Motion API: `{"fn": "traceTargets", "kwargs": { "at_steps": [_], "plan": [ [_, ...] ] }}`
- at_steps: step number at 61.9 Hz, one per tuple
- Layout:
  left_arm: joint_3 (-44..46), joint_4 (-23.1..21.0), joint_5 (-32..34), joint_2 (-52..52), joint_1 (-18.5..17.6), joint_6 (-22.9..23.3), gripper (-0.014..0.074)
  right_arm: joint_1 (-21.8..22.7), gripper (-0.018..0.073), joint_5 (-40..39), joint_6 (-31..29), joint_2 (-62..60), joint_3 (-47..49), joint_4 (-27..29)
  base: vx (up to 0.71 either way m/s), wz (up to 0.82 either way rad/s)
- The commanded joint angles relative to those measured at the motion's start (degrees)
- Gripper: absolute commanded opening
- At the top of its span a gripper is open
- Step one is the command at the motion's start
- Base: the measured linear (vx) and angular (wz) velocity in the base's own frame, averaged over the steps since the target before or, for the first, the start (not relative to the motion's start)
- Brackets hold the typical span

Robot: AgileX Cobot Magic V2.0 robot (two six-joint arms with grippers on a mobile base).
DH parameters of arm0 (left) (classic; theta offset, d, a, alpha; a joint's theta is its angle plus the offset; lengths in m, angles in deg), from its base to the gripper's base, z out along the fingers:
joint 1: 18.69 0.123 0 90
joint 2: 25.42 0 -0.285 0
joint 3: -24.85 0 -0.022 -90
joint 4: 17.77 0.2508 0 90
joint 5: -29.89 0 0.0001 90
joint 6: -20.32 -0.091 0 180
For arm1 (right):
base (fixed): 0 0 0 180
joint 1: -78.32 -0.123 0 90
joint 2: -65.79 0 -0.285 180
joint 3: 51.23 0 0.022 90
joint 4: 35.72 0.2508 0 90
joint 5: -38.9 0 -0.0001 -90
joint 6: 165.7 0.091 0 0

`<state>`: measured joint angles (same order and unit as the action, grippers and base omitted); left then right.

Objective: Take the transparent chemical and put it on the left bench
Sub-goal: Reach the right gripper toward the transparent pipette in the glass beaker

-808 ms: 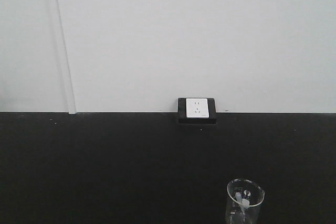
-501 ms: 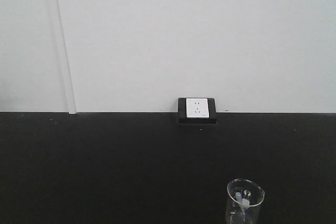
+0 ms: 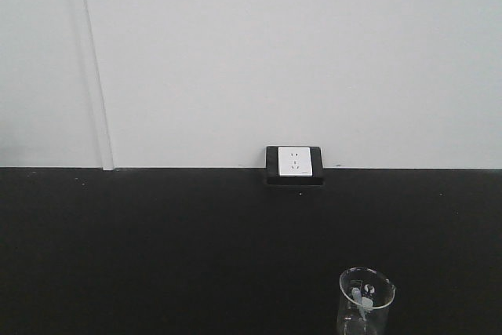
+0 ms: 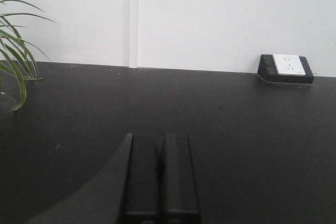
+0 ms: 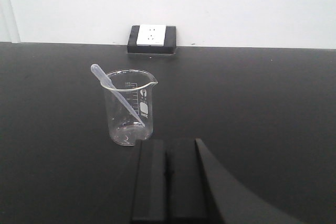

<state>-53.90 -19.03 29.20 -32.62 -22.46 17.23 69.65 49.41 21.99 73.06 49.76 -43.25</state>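
- The left gripper (image 4: 159, 140) reaches level and low over the counter (image 4: 236, 129). Its two flat black fingers lie pressed side by side with only a thin seam between them, and they grip nothing.
- The right gripper (image 5: 167, 145) sits in the same low, forward-pointing pose. Its matte black fingers are also pressed together and empty.
- The transparent chemical (image 5: 130, 108) stands upright on the counter at about 11 o'clock from the right fingertips. Its base is just beyond them, but whether glass and finger touch cannot be told.
- It is a clear, thin-walled glass cylinder with a flared rim and a pour spout at the rim's 3 o'clock. White graduation marks and a white patch are printed on its side.
- A translucent plastic dropper (image 5: 118, 95) leans inside it. The tip is at the bottom, and the bulb pokes over the rim toward 10 o'clock.
- In the front view the transparent chemical (image 3: 366, 300) sits at 5 o'clock, cut off by the lower edge.
- The counter (image 3: 157, 249) is flat, matte black and faintly speckled.
- A white wall socket (image 5: 152, 35) in a wedge-shaped black housing sits at 12 o'clock from the beaker, against the smooth white wall (image 3: 274, 52).
- Thin green plant (image 4: 16, 61) leaves arch in at 9 o'clock of the left wrist view.
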Motion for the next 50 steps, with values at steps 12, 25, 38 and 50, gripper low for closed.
{"fn": "traceTargets", "kwargs": {
  "at_steps": [12,25,38,50],
  "plan": [
    [-0.9,0.0,4.5,1.1,-0.1,0.4,-0.0003,0.3,-0.0007,-6.3,-0.3,-0.7,-0.3,0.1,0.00,0.00],
    [-0.9,0.0,4.5,1.1,-0.1,0.4,-0.0003,0.3,-0.0007,-14.2,1.6,-0.7,-0.3,0.4,0.00,0.00],
    [-0.9,0.0,4.5,1.1,-0.1,0.4,-0.0003,0.3,-0.0005,-19.6,4.1,-0.2,4.5,0.4,0.00,0.00],
    [-0.9,0.0,4.5,1.1,-0.1,0.4,-0.0003,0.3,-0.0003,0.0,3.0,9.3,18.6,-0.6,0.00,0.00]
  ]
}}
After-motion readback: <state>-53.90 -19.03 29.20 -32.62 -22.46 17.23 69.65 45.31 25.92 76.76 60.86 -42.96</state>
